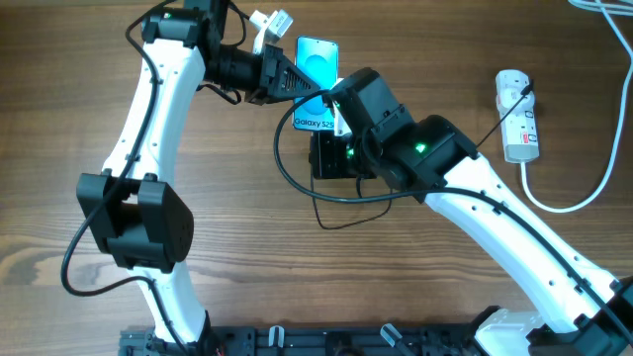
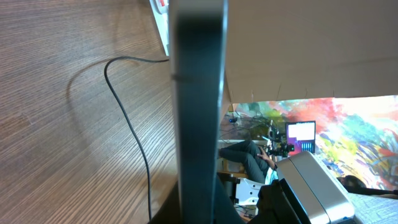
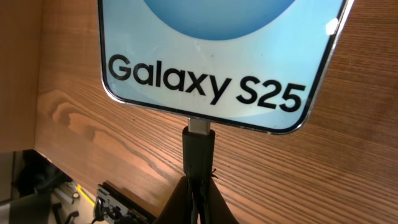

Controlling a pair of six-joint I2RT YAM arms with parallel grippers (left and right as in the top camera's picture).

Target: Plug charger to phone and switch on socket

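The phone and the charger's plug are held above the wooden table [image 1: 247,267]. The left arm [image 1: 148,119] reaches in from the left and the right arm [image 1: 514,218] from the lower right, and they meet at the far middle of the table.

There the phone [image 1: 317,61] shows its teal screen upward, with the "Galaxy S25" strip on the end nearer the right arm. The left gripper [image 1: 295,84] is clamped on the phone's side. In the left wrist view the phone [image 2: 199,93] appears edge-on, running straight up the middle.

The socket [image 1: 518,119] lies well apart on the right side of the table, with its white lead [image 1: 574,203] curving away toward the right edge.

The charger [image 1: 278,158] loops loosely over the table below the phone. The right gripper [image 3: 198,190] is closed narrow on the charger's plug [image 3: 198,149], which stands in line with the phone's bottom edge. Its metal tip meets the port there, but how deep it sits cannot be told.
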